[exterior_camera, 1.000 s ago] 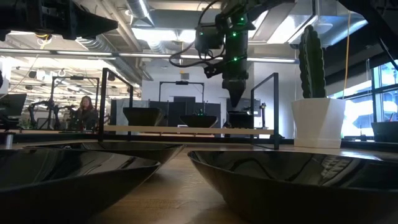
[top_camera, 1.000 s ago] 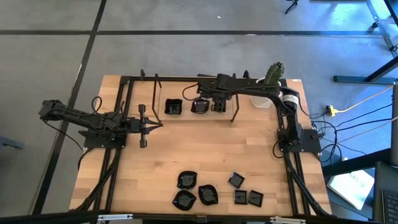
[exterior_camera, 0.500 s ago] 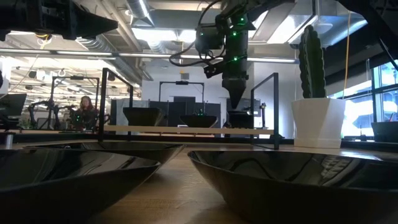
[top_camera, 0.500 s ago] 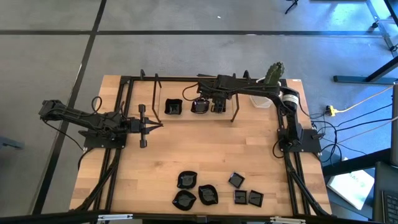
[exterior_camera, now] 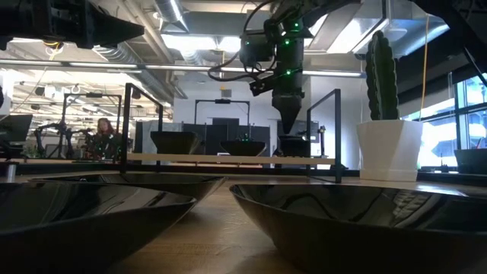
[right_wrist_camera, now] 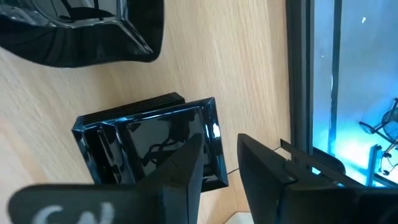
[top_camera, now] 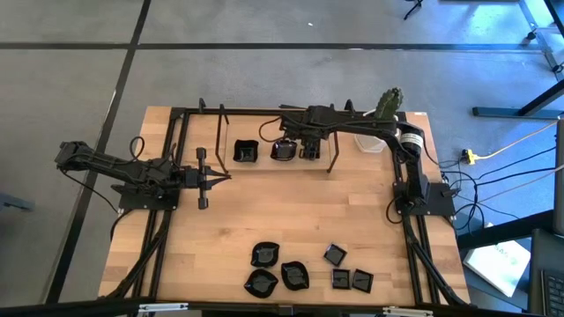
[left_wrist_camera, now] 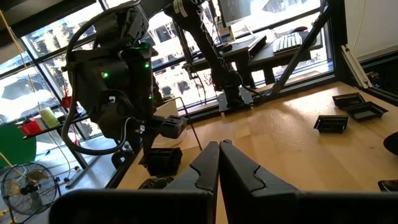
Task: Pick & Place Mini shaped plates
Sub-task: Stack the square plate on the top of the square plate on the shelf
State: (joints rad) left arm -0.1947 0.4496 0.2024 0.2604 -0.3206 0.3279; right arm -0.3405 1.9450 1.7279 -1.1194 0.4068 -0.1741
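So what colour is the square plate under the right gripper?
Glossy black square plate, clearest in the right wrist view.

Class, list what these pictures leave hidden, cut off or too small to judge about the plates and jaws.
- High view: third shelf plate sits under the right gripper.
- Low view: front plate cut off by the frame's edge.
- Right wrist view: square plate partly behind the jaws; contact unclear.

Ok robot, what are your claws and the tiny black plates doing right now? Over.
Right gripper open above square plate on back rack. Left gripper shut, waiting at table's left. Six plates near front edge. Nothing blocking.
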